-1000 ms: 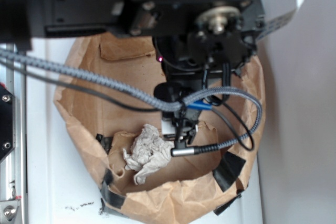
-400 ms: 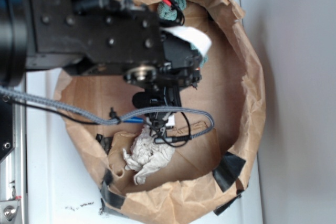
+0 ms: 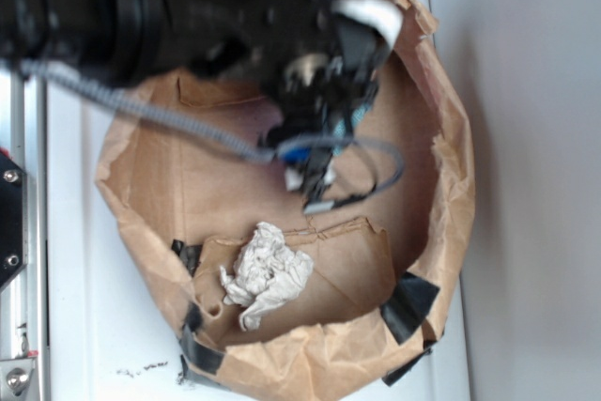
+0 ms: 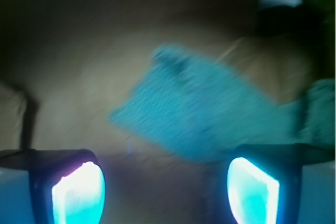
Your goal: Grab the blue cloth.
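Observation:
The blue cloth (image 4: 205,114) fills the middle of the wrist view as a blurred teal shape with a pointed corner, lying on brown paper. It sits just ahead of my gripper (image 4: 165,190), nearer the right finger. The gripper is open, with only paper between the two glowing pads (image 4: 79,192). In the exterior view the black arm covers most of the cloth; only a teal sliver (image 3: 360,117) shows beside the wrist. The gripper (image 3: 315,183) hangs blurred over the inside of the bag.
A wide brown paper bag (image 3: 446,185) with rolled-down walls surrounds the work area. A crumpled off-white wad (image 3: 268,274) lies on its floor near the front. Black tape (image 3: 408,305) patches the front wall. A metal rail (image 3: 14,232) runs along the left.
The arm has swung away from the off-white wad toward the far side of the bag. The gripper, which was beside the wad, now sits well back from it, near the teal cloth.

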Motion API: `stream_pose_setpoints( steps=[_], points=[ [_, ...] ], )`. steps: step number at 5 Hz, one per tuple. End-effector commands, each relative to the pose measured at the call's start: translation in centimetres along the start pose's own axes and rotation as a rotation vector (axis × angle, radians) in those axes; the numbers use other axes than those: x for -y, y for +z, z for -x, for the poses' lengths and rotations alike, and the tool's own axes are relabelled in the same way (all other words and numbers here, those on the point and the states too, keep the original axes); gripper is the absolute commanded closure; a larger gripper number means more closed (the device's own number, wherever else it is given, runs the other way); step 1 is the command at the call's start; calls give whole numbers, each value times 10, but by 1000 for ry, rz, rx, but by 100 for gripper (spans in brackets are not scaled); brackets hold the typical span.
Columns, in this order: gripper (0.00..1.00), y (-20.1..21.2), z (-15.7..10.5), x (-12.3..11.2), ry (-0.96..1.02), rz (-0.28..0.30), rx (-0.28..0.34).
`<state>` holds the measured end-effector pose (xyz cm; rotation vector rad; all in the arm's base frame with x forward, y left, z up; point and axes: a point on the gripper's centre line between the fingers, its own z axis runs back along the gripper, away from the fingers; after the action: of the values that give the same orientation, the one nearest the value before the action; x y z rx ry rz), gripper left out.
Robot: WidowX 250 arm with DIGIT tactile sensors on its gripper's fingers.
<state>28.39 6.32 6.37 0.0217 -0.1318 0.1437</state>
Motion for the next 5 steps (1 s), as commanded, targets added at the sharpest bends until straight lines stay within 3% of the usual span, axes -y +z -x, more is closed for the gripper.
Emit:
stream_pose_setpoints(
  steps=[1, 3, 5],
  points=[
    [0, 31, -4, -15, 158, -135, 75],
    [0, 28, -5, 9, 60, -118, 89],
    [0, -1, 11, 29, -46, -127, 16]
  ],
)
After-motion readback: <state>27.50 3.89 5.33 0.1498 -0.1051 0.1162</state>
